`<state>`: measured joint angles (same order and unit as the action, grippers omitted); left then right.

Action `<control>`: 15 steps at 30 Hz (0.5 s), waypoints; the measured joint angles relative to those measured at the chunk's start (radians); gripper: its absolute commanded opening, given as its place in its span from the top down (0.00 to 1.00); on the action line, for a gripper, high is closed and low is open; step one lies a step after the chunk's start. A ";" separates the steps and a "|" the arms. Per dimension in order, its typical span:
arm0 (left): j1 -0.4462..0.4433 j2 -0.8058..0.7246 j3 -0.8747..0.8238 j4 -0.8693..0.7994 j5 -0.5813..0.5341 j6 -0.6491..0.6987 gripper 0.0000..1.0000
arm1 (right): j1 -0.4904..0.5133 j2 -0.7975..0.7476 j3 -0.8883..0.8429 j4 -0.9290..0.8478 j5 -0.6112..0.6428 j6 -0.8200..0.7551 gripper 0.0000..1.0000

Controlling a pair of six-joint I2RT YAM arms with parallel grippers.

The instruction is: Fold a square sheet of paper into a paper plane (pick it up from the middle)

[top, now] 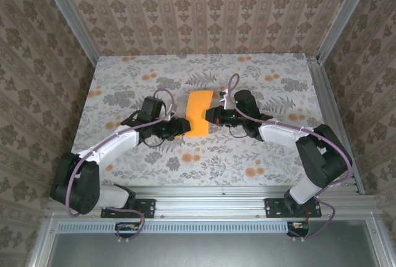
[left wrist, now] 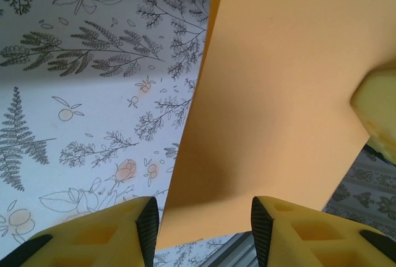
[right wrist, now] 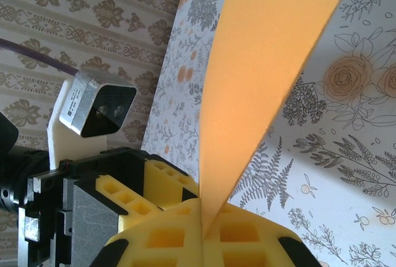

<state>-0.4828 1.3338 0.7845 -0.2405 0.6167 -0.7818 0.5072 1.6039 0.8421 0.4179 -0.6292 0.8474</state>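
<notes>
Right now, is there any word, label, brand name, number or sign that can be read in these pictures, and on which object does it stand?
No text can be read anywhere.
The square sheet of paper: plain orange, unmarked.
The table cover: plant and flower prints, no letters.
The wallpaper: ornament pattern, no letters.
The wrist camera housing: no label visible on its white and black faces.
</notes>
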 measured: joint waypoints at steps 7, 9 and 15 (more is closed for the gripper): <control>0.000 0.000 0.000 -0.017 0.000 0.004 0.50 | -0.002 0.000 0.000 0.000 0.000 0.000 1.00; 0.000 0.000 0.000 -0.017 0.000 0.004 0.50 | -0.003 0.000 0.000 0.000 0.000 -0.001 1.00; -0.002 -0.004 -0.006 -0.005 0.001 -0.005 0.49 | -0.003 0.000 0.000 0.000 0.000 -0.003 1.00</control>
<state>-0.4847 1.3300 0.7784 -0.2451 0.6178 -0.7868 0.5037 1.6039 0.8421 0.4179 -0.6292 0.8444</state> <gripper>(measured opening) 0.505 0.068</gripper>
